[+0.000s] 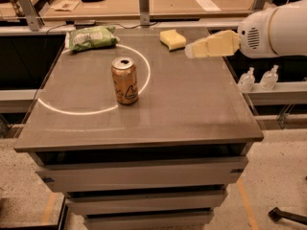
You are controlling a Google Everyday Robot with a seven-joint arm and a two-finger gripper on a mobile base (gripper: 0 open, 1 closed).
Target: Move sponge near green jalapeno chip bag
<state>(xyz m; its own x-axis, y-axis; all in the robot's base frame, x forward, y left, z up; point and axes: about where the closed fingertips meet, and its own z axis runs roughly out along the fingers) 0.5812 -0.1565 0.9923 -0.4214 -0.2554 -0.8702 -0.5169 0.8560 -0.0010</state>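
Observation:
The sponge [172, 39] is a pale yellow foam block lying on the grey table [182, 109] near its far edge, right of centre. The green jalapeno chip bag [92, 37] lies crinkled at the table's far left corner, well apart from the sponge. My gripper [191, 50] reaches in from the right on a white arm, its pale yellow fingers pointing left. Its tips hover just right of the sponge and a little nearer the camera, above the table. Nothing is held in it.
A gold-orange drink can [124, 80] stands upright near the table's middle, inside a bright ring of light [144, 75]. A wooden bench [168, 1] with papers runs behind the table. Two small clear bottles [259, 78] stand on a ledge at the right.

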